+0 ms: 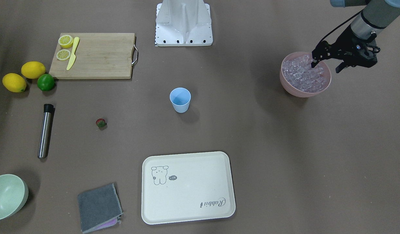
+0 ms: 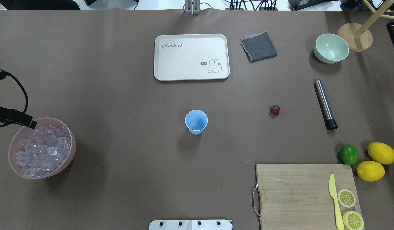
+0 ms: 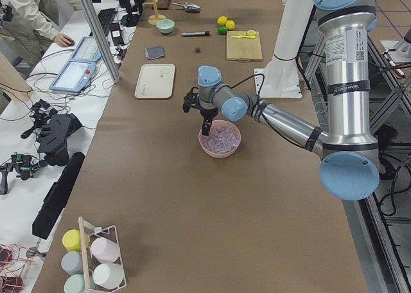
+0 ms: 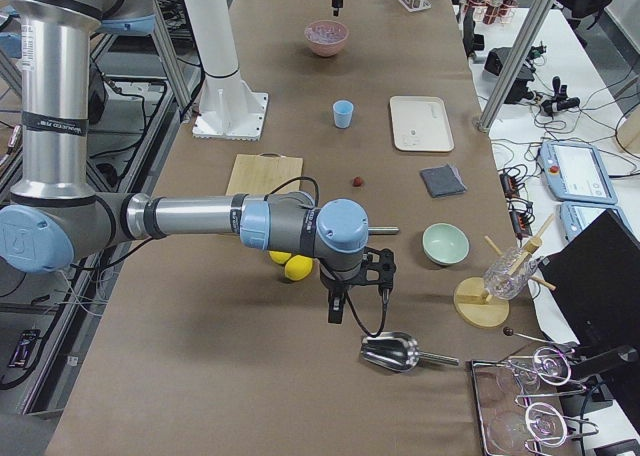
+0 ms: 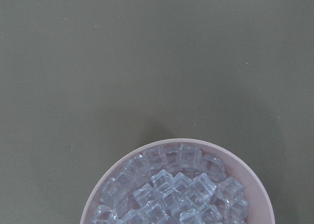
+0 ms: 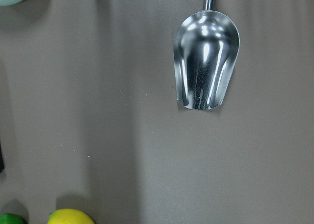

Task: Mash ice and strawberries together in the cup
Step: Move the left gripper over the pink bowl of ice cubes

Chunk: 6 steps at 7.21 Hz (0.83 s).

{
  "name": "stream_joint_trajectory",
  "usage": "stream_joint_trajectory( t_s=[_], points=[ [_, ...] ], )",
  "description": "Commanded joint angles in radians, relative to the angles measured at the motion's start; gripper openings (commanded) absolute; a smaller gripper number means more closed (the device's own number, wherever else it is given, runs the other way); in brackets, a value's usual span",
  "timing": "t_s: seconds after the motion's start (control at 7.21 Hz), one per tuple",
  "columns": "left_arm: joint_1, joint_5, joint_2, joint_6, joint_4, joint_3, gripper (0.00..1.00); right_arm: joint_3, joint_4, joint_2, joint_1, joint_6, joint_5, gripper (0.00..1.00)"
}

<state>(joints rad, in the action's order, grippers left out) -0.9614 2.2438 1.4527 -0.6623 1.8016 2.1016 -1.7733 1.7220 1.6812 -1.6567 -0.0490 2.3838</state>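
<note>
Ice (image 1: 304,73) is filling the pink bowl (image 1: 286,85) nearest the robot's base (image 1: 183,35), the left gripper (image 1: 326,67) hanging over its rim, fingers (image 1: 314,62) apart. Farther out, your cup (image 1: 180,99) is standing mid-table, the strawberry (image 1: 101,122) lying beyond; the right gripper (image 4: 335,314) is gaping.

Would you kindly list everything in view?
clear ice cubes: many, clear, in bowl
pink bowl: one, pink, robot's left
light-blue plastic cup: one, blue, centre
red strawberry: one, red, right of cup
steel cylinder: one, silver, right of strawberry
cream tray: one, cream, far side
grey cloth: one, grey, beside tray
pale green bowl: one, green, far right
wooden board: one, tan, near right
lemon halves: two, yellow, on board
yellow knife: one, yellow, on board
whole lemons: two, yellow, beside board
lime: one, green, beside lemons
metal scoop: one, silver, under right hand
left hand: open, over bowl
right hand: above scoop
</note>
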Motion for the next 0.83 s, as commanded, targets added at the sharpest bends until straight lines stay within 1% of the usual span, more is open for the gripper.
stream_joint_trajectory(
  t_s=[0.0, 0.28, 0.55, 0.69],
  points=[
    [0.019, -0.001, -0.002, 0.007, 0.040, -0.018, 0.98, -0.002, 0.001, 0.000, 0.003, 0.003, 0.002, 1.00],
    [0.055, -0.001, -0.005, 0.024, 0.062, -0.026, 0.98, 0.001, 0.001, -0.001, 0.005, 0.004, 0.002, 1.00],
    [0.105, -0.029, -0.006, 0.023, 0.088, -0.029, 0.97, 0.003, 0.001, -0.002, 0.006, 0.004, 0.002, 1.00],
    [0.121, -0.030, -0.006, 0.023, 0.094, -0.040, 0.95, 0.003, 0.001, -0.002, 0.009, 0.005, 0.000, 1.00]
  ],
)
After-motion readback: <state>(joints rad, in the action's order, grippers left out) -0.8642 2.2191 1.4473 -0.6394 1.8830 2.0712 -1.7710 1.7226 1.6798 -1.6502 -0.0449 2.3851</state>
